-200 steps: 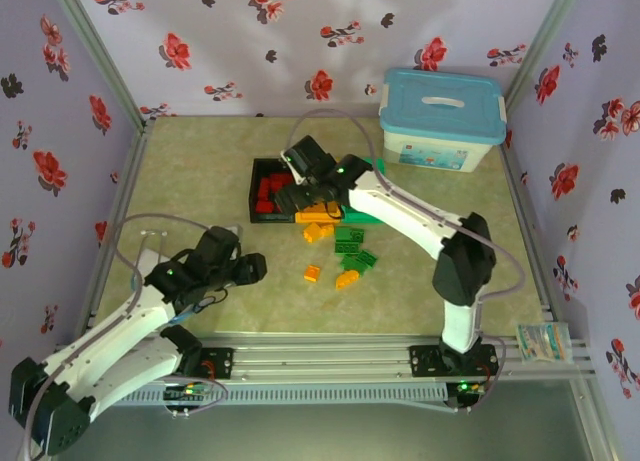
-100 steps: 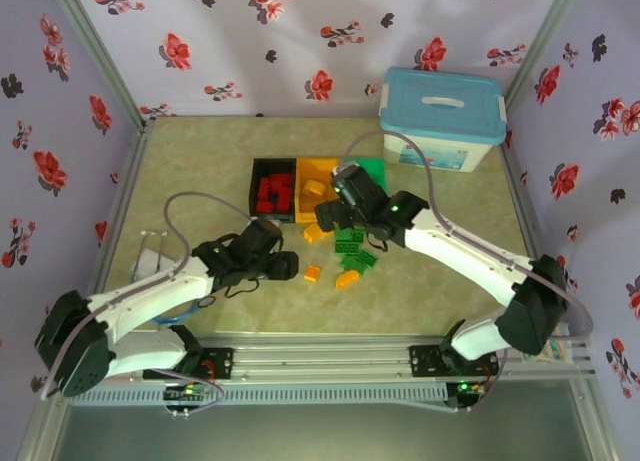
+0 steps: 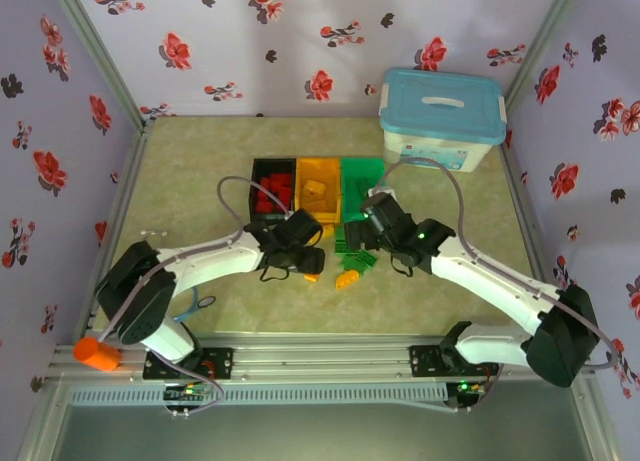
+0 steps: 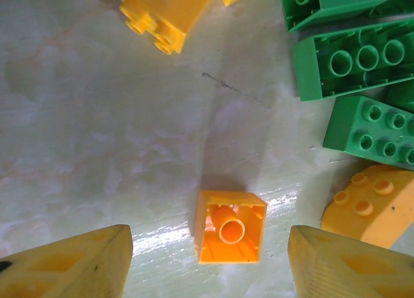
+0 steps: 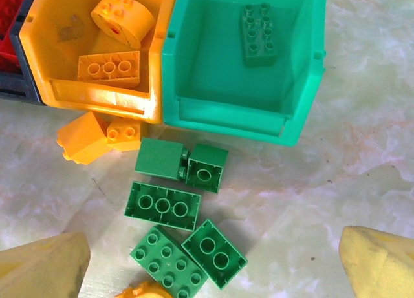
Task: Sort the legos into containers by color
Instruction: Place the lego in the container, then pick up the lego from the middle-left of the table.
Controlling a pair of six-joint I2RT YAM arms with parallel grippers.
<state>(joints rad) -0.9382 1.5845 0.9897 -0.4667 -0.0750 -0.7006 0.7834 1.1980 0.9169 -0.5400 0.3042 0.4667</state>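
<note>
Three containers stand in a row: the black bin (image 3: 272,186) with red legos, the yellow-orange bin (image 3: 318,184) (image 5: 97,52) with two orange bricks, and the green bin (image 3: 362,179) (image 5: 246,65) with one green brick (image 5: 259,33). In front of them lie loose green legos (image 3: 355,249) (image 5: 163,206) and orange ones (image 5: 81,143). My left gripper (image 3: 308,255) (image 4: 210,256) is open, low over the table, and a small upside-down orange brick (image 4: 230,227) (image 3: 311,275) lies untouched between its fingers. My right gripper (image 3: 352,241) (image 5: 213,266) hangs wide open above the green pile, holding nothing.
A curved orange brick (image 4: 372,207) (image 3: 347,278) lies just right of the small one, with green bricks (image 4: 362,62) beyond. A large white box with a blue lid (image 3: 440,116) sits at the back right. An orange cylinder (image 3: 95,353) rests at the near left edge.
My left arm has swung right to the loose bricks. My right arm has pulled back from the bins to above the green pile, its jaws opening wide.
</note>
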